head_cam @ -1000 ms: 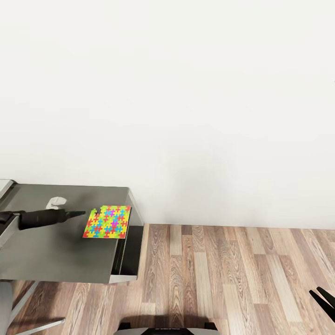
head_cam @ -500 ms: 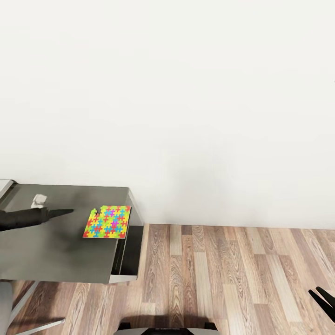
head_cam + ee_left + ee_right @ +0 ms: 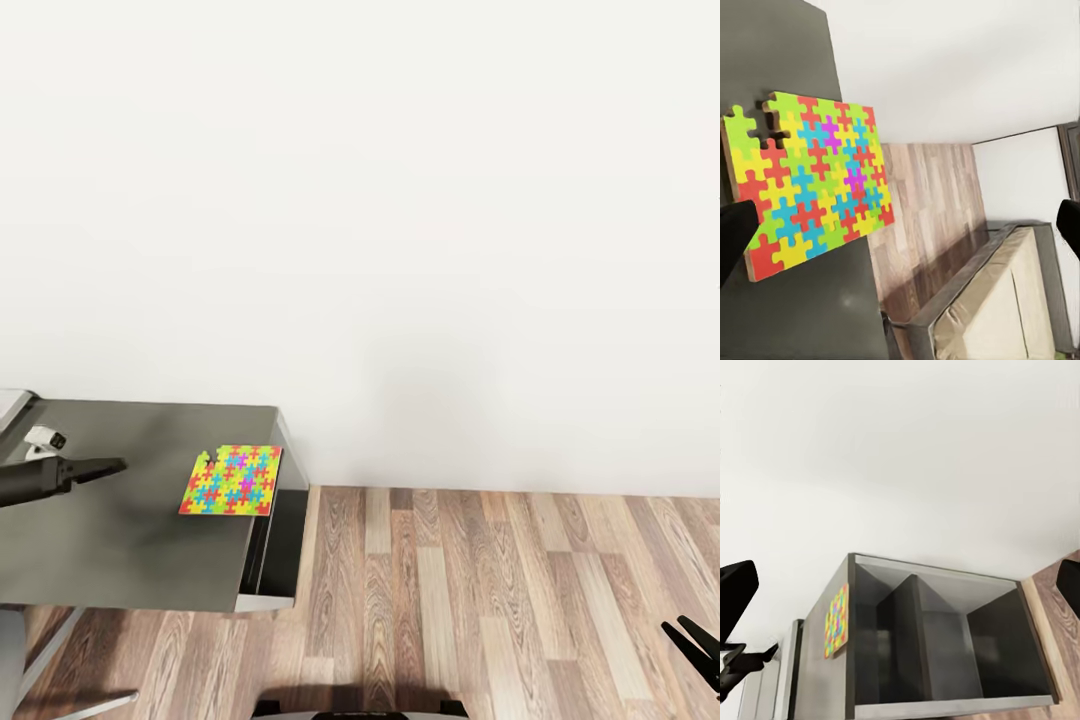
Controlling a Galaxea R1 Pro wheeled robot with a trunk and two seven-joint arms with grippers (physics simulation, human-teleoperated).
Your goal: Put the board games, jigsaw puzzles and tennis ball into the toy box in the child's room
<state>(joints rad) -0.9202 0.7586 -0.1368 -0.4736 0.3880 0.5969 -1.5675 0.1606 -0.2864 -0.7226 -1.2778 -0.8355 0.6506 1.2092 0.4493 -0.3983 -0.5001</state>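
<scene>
One thin, squarish jigsaw puzzle slab in a mosaic of yellow, orange, green and blue pieces [image 3: 232, 479] lies flat on the lower dark grey table top [image 3: 120, 540], close to its right edge and towards the far side, near the white wall [image 3: 400, 200]. A piece is missing at its far left corner, and dark table shows through the gap. My left gripper [image 3: 112, 465] hangs over the table to the left of the puzzle, apart from it, pointing right towards it. In my left wrist view the two dark fingertips [image 3: 735, 236] stand spread wide at either side, with the puzzle [image 3: 810, 184] between them and nothing clamped. My right gripper [image 3: 692, 640] sits low at the right over the wood-plank floor [image 3: 500, 600], well apart from the table; its dark fingers are parted and empty. My right wrist view looks at the table's open dark shelf compartments [image 3: 945, 649] from the side, and beyond the table's right end my left wrist view catches the beige mattress of the bed [image 3: 1009, 307].
</scene>
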